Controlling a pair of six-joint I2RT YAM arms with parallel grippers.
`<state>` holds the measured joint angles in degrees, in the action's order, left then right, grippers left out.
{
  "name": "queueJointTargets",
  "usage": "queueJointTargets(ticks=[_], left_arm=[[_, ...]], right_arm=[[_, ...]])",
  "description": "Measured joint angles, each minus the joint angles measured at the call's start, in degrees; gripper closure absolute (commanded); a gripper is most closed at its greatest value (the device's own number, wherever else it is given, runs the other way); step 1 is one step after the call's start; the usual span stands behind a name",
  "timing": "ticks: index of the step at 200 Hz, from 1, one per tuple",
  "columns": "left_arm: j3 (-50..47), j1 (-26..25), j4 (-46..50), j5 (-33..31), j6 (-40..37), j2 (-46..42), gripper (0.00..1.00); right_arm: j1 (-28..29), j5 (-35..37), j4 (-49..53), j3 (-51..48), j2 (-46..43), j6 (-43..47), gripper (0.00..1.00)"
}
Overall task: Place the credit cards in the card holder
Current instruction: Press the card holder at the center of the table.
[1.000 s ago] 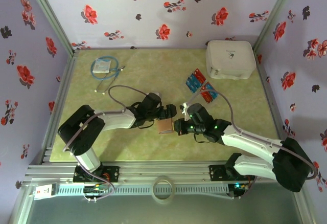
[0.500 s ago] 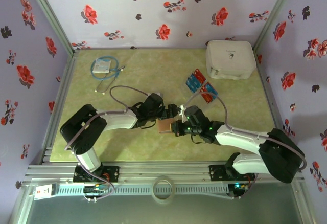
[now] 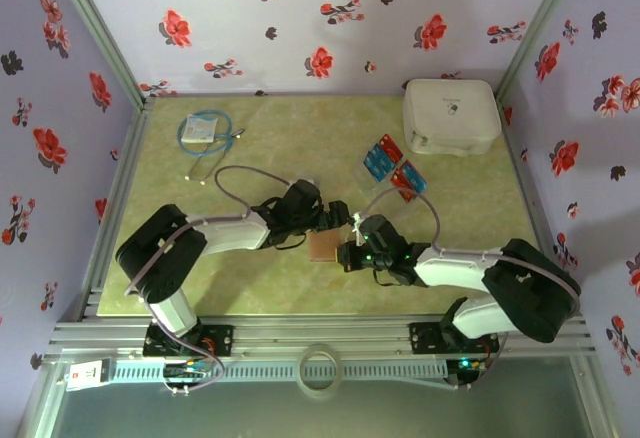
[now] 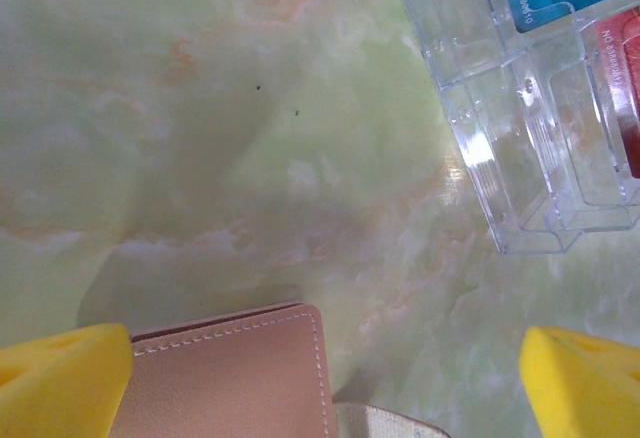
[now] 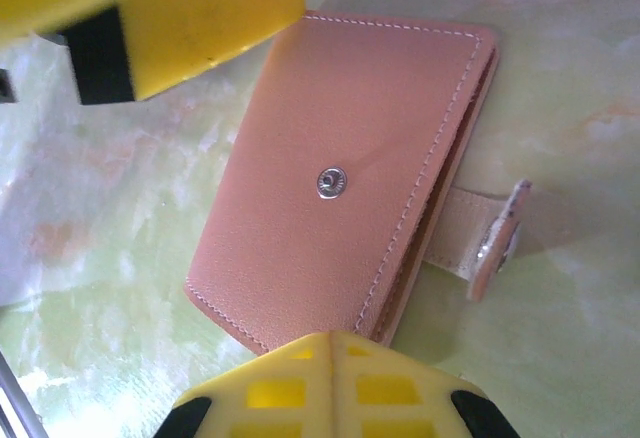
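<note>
We're looking at a green marbled bench (image 3: 270, 158) boxed in by lilac walls (image 3: 300, 18) with red flowers. The card holder (image 3: 322, 246) is lying closed and flat near the bench centre, between the two arms.

The left tool (image 3: 333, 220) is sitting at the holder's 12 o'clock, released, jaws spread wide. In the left wrist view its yellow fingers (image 4: 62, 380) are showing at 8 and 4 o'clock of the frame. The 8 o'clock one is overlapping the holder's stitched edge; the other is standing well apart from it.

The right tool (image 3: 347, 254) is sitting at the holder's 3 o'clock, clenched on nothing. In the right wrist view its shut tips are pointing at the holder's near corner at 6 o'clock. We're not able to tell whether they're touching it.

A snap stud (image 5: 331, 182) is facing up on the holder's top face. The strap (image 5: 488, 230) is hanging unfastened at the holder's 3 o'clock in that view.

The credit cards (image 3: 381, 158), red and blue, are sitting in a clear tray (image 4: 520, 158) at the holder's 1 o'clock, well apart from it. A white zip case (image 3: 452, 116) is resting at the bench's 2 o'clock corner. A blue-cable packet (image 3: 205, 130) is lying at 10 o'clock.
</note>
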<state>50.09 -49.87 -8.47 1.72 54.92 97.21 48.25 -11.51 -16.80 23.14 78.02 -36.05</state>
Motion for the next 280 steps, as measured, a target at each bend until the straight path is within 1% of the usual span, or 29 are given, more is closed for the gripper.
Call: queueJointTargets(ticks=[27,60,94,124,168,217,280], left_arm=[[0.7,1.4,3.5,0.0,-1.3,-2.8,0.00],[2.2,5.2,8.0,-0.3,-4.7,-7.0,0.00],[3.3,7.4,15.5,-3.7,-11.1,-9.1,0.00],[3.3,7.4,21.0,-5.7,-17.3,-9.1,0.00],[3.3,6.6,23.7,-6.7,-23.5,-8.9,0.00],[3.4,4.9,23.6,-6.9,-26.9,-5.5,0.00],[3.9,4.1,23.1,-7.5,-28.6,-1.6,0.00]], right_arm=[[0.0,0.6,-1.2,0.0,1.1,-0.2,1.00],[0.0,0.6,-1.8,0.0,2.6,-0.2,1.00],[0.0,0.6,-2.4,0.0,4.1,-0.2,1.00],[0.0,0.6,-2.9,0.0,4.5,-0.2,1.00],[0.0,0.6,-2.9,0.0,4.5,-0.2,1.00],[0.0,0.6,-2.9,0.0,4.6,-0.2,1.00],[0.0,0.6,-2.9,0.0,4.6,-0.2,1.00]])
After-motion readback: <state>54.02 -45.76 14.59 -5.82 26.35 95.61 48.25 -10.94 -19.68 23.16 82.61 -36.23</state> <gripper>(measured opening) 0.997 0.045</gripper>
